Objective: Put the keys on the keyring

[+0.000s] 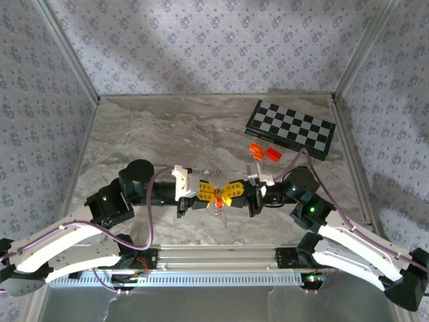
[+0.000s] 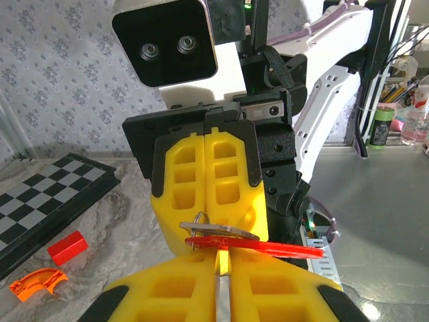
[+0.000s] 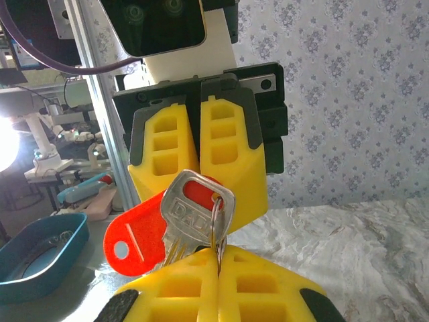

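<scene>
Threading looks done, judging by the right wrist view: the silver key (image 3: 191,215) and its red tag (image 3: 137,241) already hang on the thin keyring (image 3: 216,228), whose wire passes through the key's head. The right end effector (image 3: 218,258) is clenched on the keyring's 6 o'clock arc. Tip to tip beyond it, the left end effector (image 2: 221,265) is slightly open; whether it pinches anything I cannot tell. What likely remains is release onto the table (image 1: 147,141). Farther, at 1 o'clock, lie orange blocks (image 1: 265,151) and a chessboard (image 1: 291,127).
</scene>
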You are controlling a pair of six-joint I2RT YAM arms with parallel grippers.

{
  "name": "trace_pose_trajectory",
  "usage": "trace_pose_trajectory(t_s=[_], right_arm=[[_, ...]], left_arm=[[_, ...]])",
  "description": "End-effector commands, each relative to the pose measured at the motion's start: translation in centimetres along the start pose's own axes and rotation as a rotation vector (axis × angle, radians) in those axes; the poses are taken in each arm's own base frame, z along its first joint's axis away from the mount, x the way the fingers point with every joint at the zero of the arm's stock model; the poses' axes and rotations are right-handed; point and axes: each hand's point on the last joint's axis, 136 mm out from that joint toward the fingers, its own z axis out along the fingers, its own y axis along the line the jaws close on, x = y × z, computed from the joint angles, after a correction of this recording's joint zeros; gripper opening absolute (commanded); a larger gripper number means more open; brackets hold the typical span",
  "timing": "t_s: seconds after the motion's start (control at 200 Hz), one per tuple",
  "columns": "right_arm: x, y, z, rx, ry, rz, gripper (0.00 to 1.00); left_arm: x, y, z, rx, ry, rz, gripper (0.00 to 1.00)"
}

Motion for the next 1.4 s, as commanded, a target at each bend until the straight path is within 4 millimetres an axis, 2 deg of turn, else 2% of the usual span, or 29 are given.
trace_pose_trajectory(t_s=[0.0,0.28,0.51,0.675,0.855,1.164,1.394], right_arm=[[-0.5,1.1,-0.1,-0.052,-0.026,-0.011,0.0],[-0.9,1.0,-0.3,-0.05,-0.054,-0.001,0.0],[-1.7,0.7,-1.2,-0.025,-0.149,0.008,0.0],[-2.3,0.5,-2.1,-0.005,-0.209,0.003,0.0],[-3.3,0.3,-2.8,-0.002,-0.261,-0.012,0.0],[-4.1,0.3,-2.7,-0.035,-0.298,-0.013,0.0],[-4.4,0.6,-2.4,-0.065,-0.292,-0.006,0.0]], left_arm=[[-2.0,1.3,-0.1,-0.067,-0.026,0.039,0.12],[-2.8,1.6,0.7,-0.053,0.024,0.044,0.13],[-3.3,2.2,1.3,-0.06,0.046,0.039,0.15],[-4.0,2.7,0.7,-0.105,0.03,0.029,0.16],[-2.7,2.6,-0.4,-0.132,0.041,-0.002,0.17],[-0.4,1.8,-0.7,-0.113,0.057,-0.021,0.18],[-1.0,1.8,-0.6,-0.108,0.01,0.021,0.16]])
